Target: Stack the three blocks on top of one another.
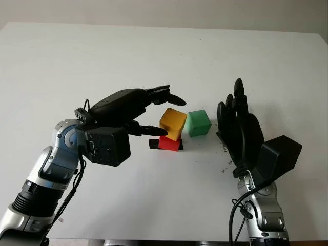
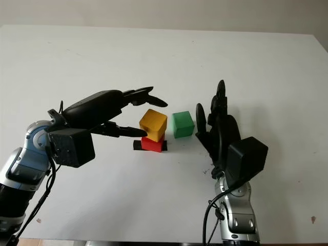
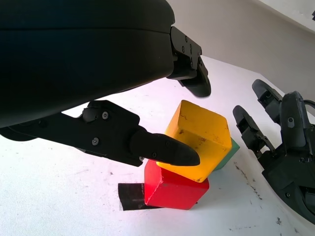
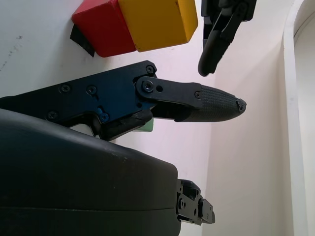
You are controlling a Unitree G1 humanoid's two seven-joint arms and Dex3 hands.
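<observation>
You had the yellow block (image 1: 172, 123) sitting crooked on the red block (image 1: 169, 143), with the green block (image 1: 198, 123) just beside them on the counter (image 1: 154, 51). Your left hand (image 1: 146, 110) hovered open beside the yellow block, apparently not touching it; your right hand (image 1: 238, 125) stood open near the green one. These looked like light, rigid, smooth cubes: pinch opposite flat faces.

surface: broad white matte tabletop (image 1: 102, 61) spanning the scene | marker: small black rectangular tape patch (image 1: 154, 145) lying flat on it | blemishes: dark scuff specks (image 1: 225, 166) showing near the front right
</observation>
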